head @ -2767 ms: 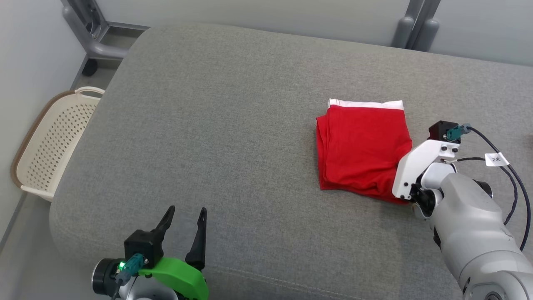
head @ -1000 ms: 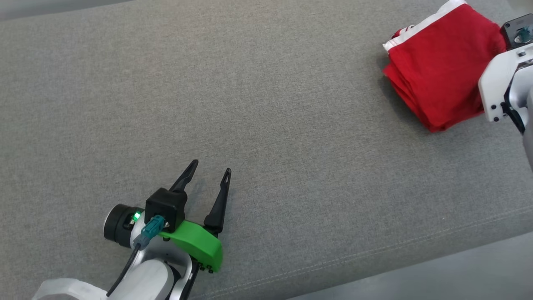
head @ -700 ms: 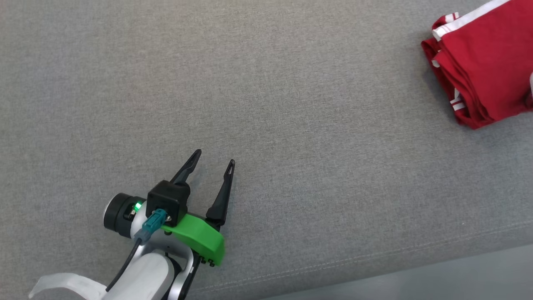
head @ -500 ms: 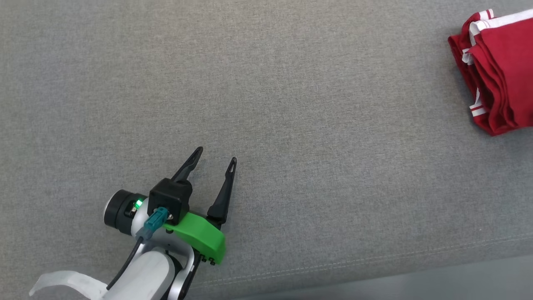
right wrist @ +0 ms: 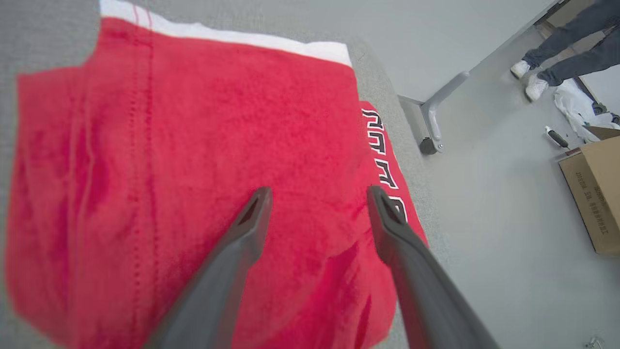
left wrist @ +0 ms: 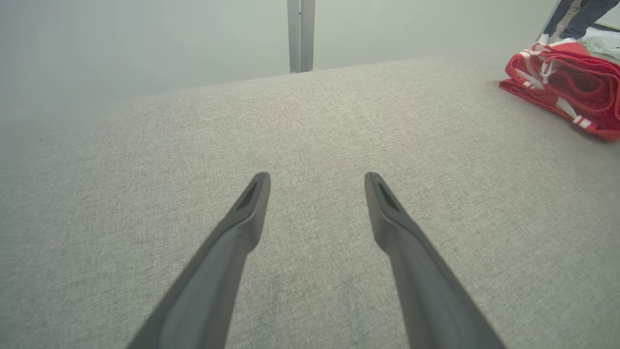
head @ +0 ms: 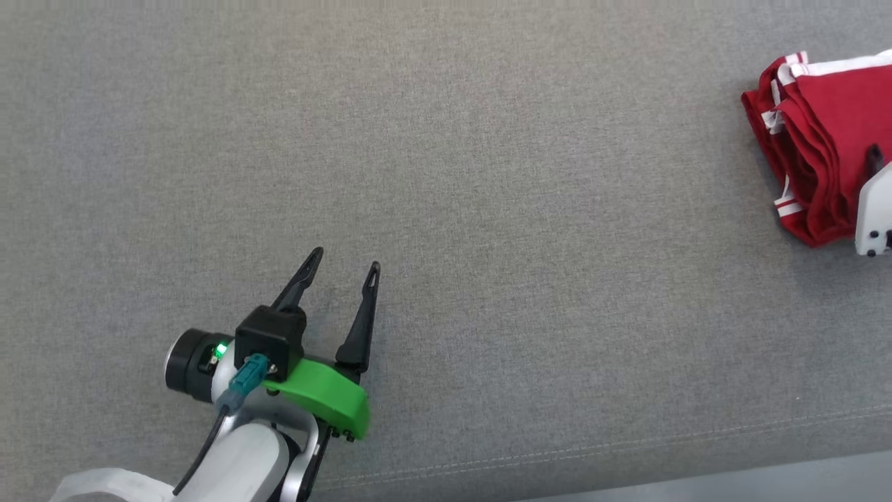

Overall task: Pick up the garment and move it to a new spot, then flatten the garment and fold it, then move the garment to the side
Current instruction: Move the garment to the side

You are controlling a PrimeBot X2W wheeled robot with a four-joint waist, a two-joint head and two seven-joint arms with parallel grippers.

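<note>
Garment point(head: 822, 153) sits folded at the far right end of the grey cushion point(head: 488, 174), close to its edge (floor's right beside it in the right wrist view). My worry: if the right gripper point(right wrist: 317, 194) pulls away low, a finger could snag the top layer and wreck the fold. Its jaws are spread wide over the red cloth, gripping nothing. Left gripper point(head: 345, 259) jaws are wide too, empty, over bare cushion.

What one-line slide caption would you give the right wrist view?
Open right gripper poised over the folded red garment near the grey cushion's edge.
</note>
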